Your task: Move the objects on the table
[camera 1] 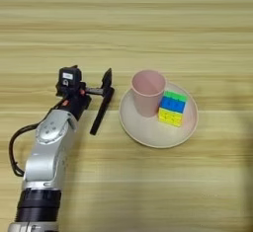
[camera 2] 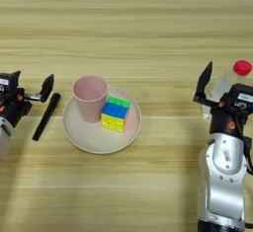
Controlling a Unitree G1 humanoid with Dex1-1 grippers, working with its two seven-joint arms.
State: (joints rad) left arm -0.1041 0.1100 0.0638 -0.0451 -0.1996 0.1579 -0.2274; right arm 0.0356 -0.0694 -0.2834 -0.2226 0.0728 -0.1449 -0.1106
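A round beige plate [camera 1: 148, 130] lies mid-table. On it stand a pink cup [camera 1: 147, 92], upright, and a multicoloured puzzle cube [camera 1: 173, 108] touching the cup's right side. A slim black marker pen [camera 1: 101, 111] lies slanted on the wood just left of the plate. My left gripper [camera 1: 91, 74] is open, its outer finger [camera 1: 106, 82] right above the pen's far end. At the right, my right gripper [camera 2: 223, 80] is open beside a clear plastic bottle [camera 2: 221, 89] with a red cap [camera 2: 242, 67]. The gripper's body hides the bottle's lower part, and I cannot tell whether they touch.
The light-wood table [camera 1: 148, 23] stretches far beyond the things. My left forearm [camera 1: 47, 162] comes up from the bottom left, and my right forearm [camera 2: 225, 176] from the bottom right.
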